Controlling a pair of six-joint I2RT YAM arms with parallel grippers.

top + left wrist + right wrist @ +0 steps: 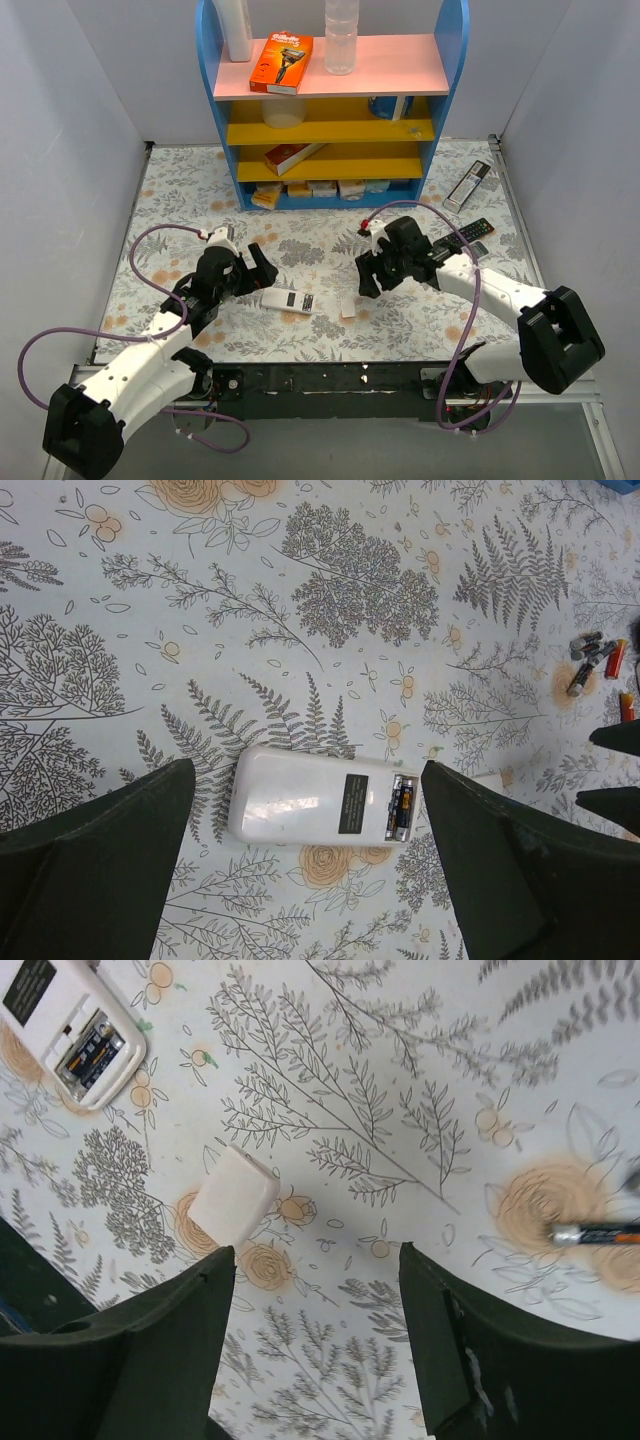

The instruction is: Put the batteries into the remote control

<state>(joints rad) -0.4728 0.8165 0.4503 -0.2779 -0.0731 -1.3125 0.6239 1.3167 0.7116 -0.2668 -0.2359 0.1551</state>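
Leftmost, item one: left tool [252, 272], fingers spread wide, holding nothing, poised low over the flower-printed desk [180, 190].

Item two: remote control [320, 805], white, lying back-up on the desk just right of that tool. From the left wrist it sits between the two fingers, with no contact evident. Its battery compartment [400, 812] at the right end is uncovered, with cells seated inside.

Item three: small white cover [233, 1195], lying flat on the desk, apart from the remote control and near the right tool.

Item four: right tool [370, 275], fingers parted, nothing between them, above bare desk.

Item five: loose batteries [590, 660], a small cluster on the desk, well right of the remote control.

Item six: black remote [470, 232], far right.
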